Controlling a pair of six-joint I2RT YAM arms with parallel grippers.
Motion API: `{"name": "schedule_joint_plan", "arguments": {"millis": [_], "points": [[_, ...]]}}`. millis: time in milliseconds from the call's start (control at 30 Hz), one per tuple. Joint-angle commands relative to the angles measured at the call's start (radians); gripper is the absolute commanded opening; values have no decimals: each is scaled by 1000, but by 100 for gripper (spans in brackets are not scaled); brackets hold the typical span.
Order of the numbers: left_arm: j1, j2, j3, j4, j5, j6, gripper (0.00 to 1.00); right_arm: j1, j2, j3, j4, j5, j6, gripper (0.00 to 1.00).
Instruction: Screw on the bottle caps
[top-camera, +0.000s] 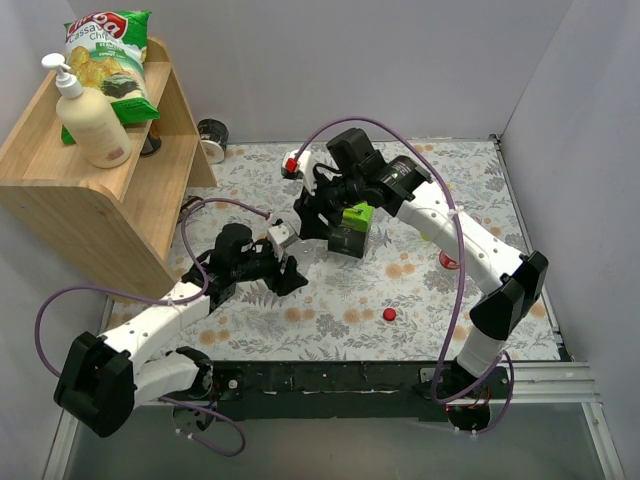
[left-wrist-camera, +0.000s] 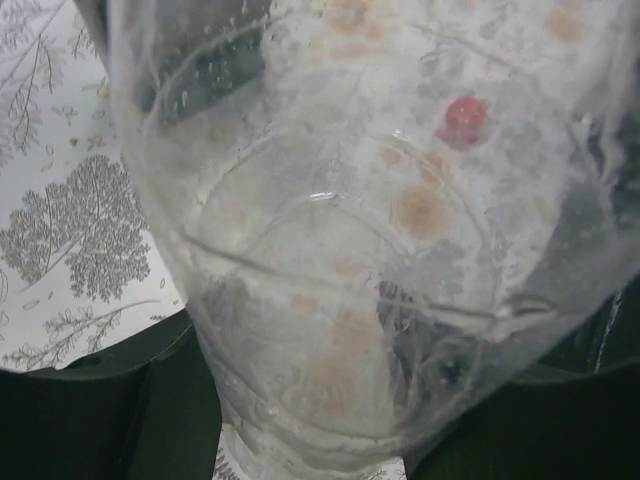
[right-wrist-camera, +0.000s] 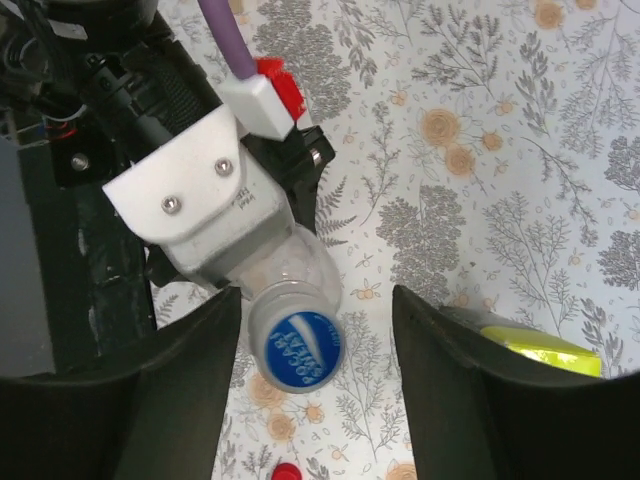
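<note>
A clear bottle (left-wrist-camera: 350, 280) is clamped in the left gripper (top-camera: 289, 272), its blue cap (right-wrist-camera: 297, 350) framed by the open right gripper (right-wrist-camera: 318, 330); a red cap (top-camera: 390, 314) is seen loose nearby, not yet fitted.

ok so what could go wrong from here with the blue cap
The blue cap sits nearer one finger of the open right gripper, so closing could knock it crooked and cross-thread it. The clear bottle is held only by the left gripper, so twisting might spin or squash it.
</note>
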Motion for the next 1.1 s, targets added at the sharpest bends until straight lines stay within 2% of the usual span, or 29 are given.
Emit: {"name": "schedule_joint_plan", "arguments": {"millis": [0,33,100,133,233,400,500,633,733,1067], "points": [[0,-64,-8,140,92,-77,0,-14,-21,63,-71,-147,-112,72],[2,-66,-12,136,138,-59,0,-17,-39,54,-68,-162,-135,82],[3,-67,-14,116,178,-32,0,-23,-99,17,-42,-153,-190,89],[7,-64,-11,93,194,-18,0,-25,-116,6,-38,-147,-210,95],[8,-40,27,-21,264,100,0,-25,-151,-17,-60,-160,-306,96],[8,63,130,-272,275,368,0,-23,-150,-5,-255,-207,-591,95],[8,89,170,-356,254,494,0,-23,-139,0,-356,-200,-722,91],[8,98,190,-406,221,608,0,-18,-98,40,-464,-187,-817,80],[8,105,205,-435,211,645,0,-18,-72,55,-479,-185,-808,72],[7,106,225,-449,201,665,0,-11,-58,63,-479,-234,-790,58]]}}
